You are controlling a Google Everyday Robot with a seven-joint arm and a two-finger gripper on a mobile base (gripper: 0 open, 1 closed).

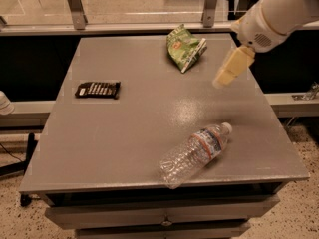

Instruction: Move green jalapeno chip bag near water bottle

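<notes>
The green jalapeno chip bag (pixel 185 49) lies crumpled at the far middle of the grey table (pixel 124 133). The water bottle (pixel 196 153) lies on its side near the front right, white cap pointing to the right and away. My gripper (pixel 229 69) hangs from the white arm above the table's far right part, to the right of the bag and a little nearer than it, apart from it.
A flat dark rectangular snack packet (pixel 98 89) lies on the left part of the table. A metal rail with posts (pixel 75 6) runs behind the table. The table's right edge is near the gripper. A drawer front (pixel 164 218) shows below.
</notes>
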